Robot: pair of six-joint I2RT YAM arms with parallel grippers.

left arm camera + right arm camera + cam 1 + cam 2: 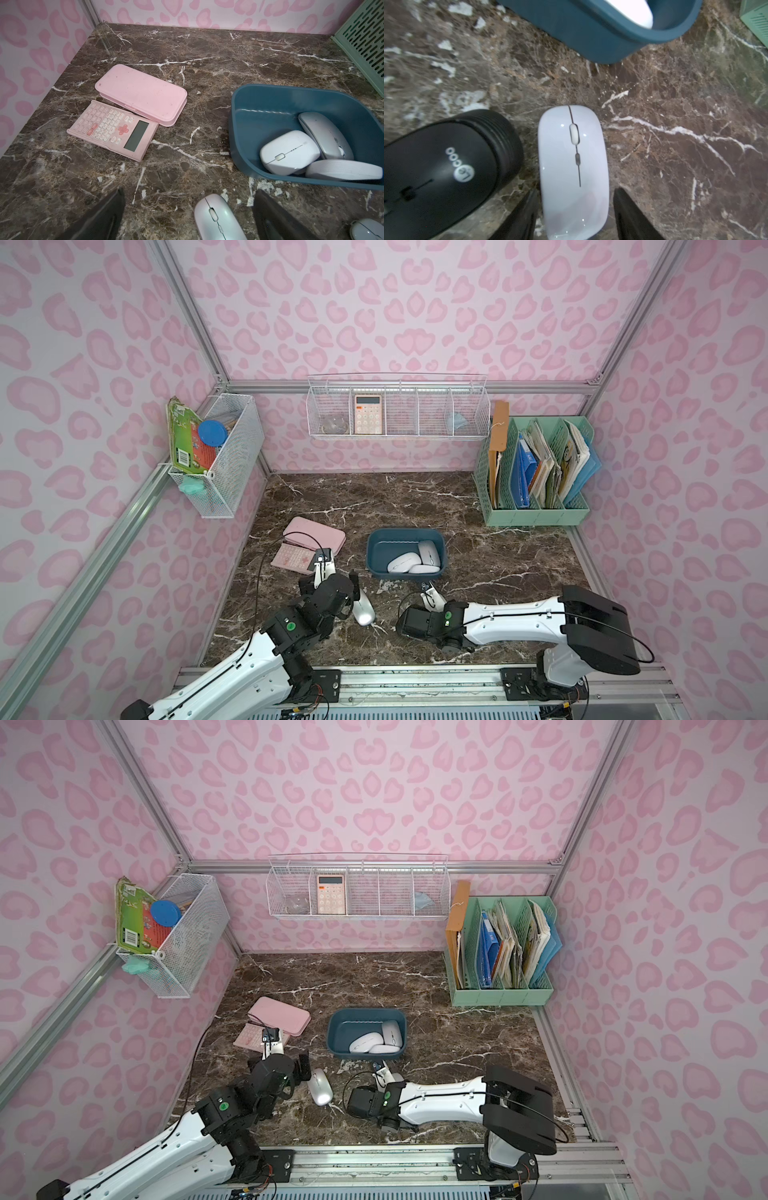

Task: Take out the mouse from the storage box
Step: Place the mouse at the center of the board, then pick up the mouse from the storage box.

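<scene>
White mouse [571, 145] on marble [675, 104], inside right pincer [577, 190], jaws seemingly apart.

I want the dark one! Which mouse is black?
The black mouse, seen only in the right wrist view, lying on the table beside a white mouse. Every other mouse in view is white or silver.
</scene>
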